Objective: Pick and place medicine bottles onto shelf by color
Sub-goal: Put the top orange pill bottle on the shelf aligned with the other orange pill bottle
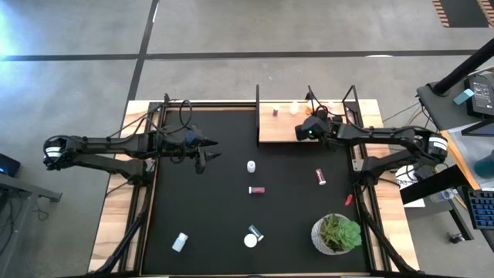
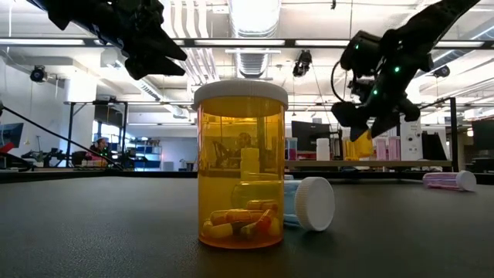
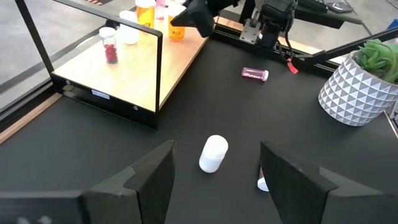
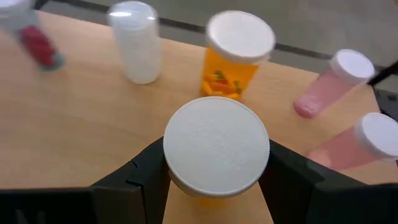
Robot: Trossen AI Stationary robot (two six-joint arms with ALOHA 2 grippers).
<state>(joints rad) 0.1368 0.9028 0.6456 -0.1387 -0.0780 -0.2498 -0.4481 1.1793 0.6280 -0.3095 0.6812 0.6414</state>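
A: Where's the shelf?
B: At the mat's far edge, right of centre, with several bottles standing along its back.
A: And the right gripper?
B: Over the shelf, clamped on an orange bottle, its white cap sitting between the fingers.
A: The left gripper?
B: Above the mat, jaws apart, nothing held; a white bottle stands just ahead of it.
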